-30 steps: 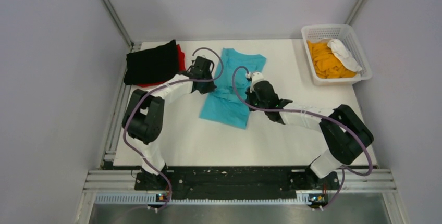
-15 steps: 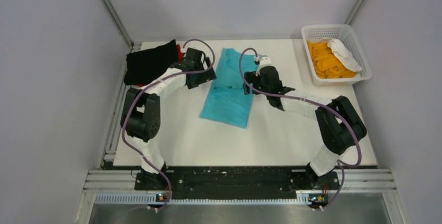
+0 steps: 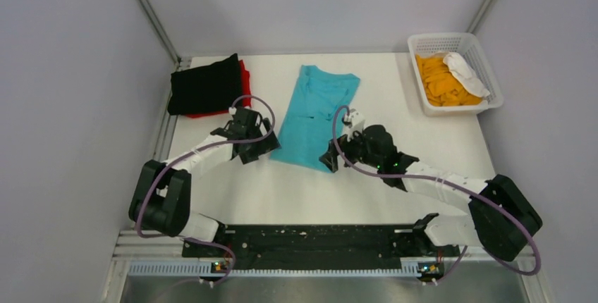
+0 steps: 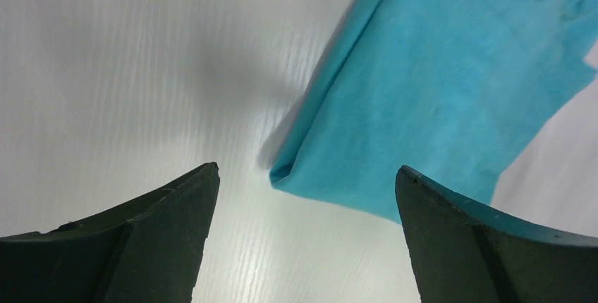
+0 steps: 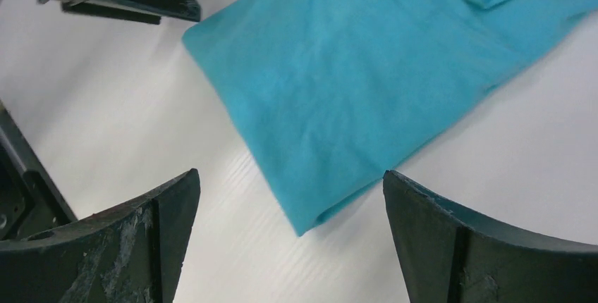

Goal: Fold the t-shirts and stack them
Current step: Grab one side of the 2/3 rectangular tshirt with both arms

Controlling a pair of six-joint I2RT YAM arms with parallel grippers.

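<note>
Top: turquoise-blue t-shirt (image 3: 314, 113) lies mid-table folded into a long strip. The black t-shirt (image 3: 206, 86) sits on the red t-shirt (image 3: 245, 76) far-left, and the left gripper (image 3: 266, 146) and right gripper (image 3: 330, 161) are at the strip's near corners, finger gap unreadable here. Left wrist: fingers spread wide and empty, the near-left corner framed between them, slightly blurred. Right wrist: also spread, gripping nothing, near-right corner between the tips, the strip's far end cut off.
</note>
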